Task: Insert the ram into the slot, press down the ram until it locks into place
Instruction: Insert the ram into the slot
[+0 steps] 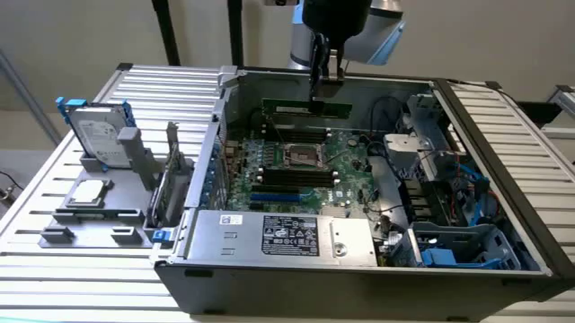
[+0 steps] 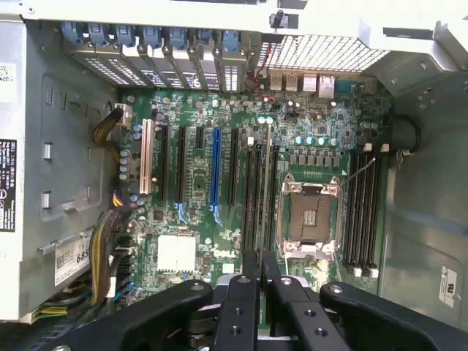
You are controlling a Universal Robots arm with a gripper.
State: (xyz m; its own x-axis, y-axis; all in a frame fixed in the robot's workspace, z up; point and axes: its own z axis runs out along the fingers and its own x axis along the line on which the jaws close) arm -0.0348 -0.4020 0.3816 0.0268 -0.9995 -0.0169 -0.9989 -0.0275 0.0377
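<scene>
A robotics lab or test workshop: an opened desktop computer case with its motherboard bare lies on a slatted aluminium table. A grey fixture beside it racks a hard drive and processor, and a robot arm hangs overhead, its claw pinching the ram.

**Exterior view.** The camera stands off the arm, high and at middle distance. It faces obliquely down into the open computer case, which spans most of the frame. The gripper hangs at upper centre, clamped on the ram.

**Wrist view.** The camera rides on the wrist, close above the motherboard and facing straight down onto it, with the gripper in the foreground.

**Shared field.** Both views take in the motherboard, its CPU socket and the black memory sockets on either side of it.
</scene>
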